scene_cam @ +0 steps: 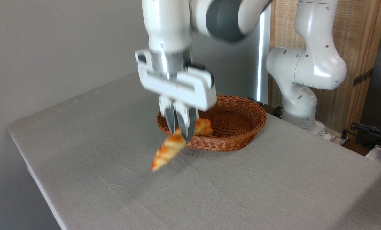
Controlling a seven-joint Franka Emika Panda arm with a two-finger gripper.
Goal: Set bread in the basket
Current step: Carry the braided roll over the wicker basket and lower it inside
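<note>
Apparently airborne: bread [167,149] | gripper [179,135] clamped | basket [238,127] behind

The basket [238,127] sits on the table [81,153], toward its far right side; a bun [204,126] lies inside it, at its left end; the gripper [179,131] hangs just in front of the basket's left rim, with the bread [167,149] pinched between its fingers, tilting down to the left, clear of the table; the arm's base [300,105] stands behind, right of the basket.
</note>
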